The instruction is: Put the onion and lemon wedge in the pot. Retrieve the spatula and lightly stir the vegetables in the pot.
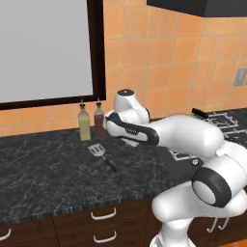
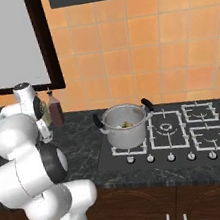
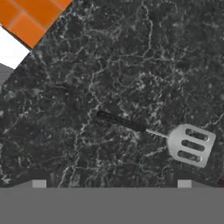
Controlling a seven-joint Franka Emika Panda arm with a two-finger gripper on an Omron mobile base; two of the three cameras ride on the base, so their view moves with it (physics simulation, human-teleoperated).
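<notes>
Spatula [image 3: 171, 138] lies flat on the dark marble counter [image 1: 43, 173] below the hand, slotted head toward 2 bottles [image 1: 91, 121] at the tiled wall. The gripper is spread open. Farther right, the pot [image 2: 125, 126] sits on the stove [image 2: 187, 134], a yellowish piece inside.

The counter [image 1: 43, 173] is black stone veined with pale grey. The spatula [image 3: 191, 145] has a slotted silver head and a thin black handle. The pot [image 2: 125, 127] is shiny steel with black handles, a bit of yellow showing inside. The wall tiles [image 2: 136, 41] are orange. One bottle [image 1: 84, 123] is yellow-green, the other bottle [image 1: 100, 122] dark red-brown. The drawers [image 1: 103, 224] are dark brown with white handles.
</notes>
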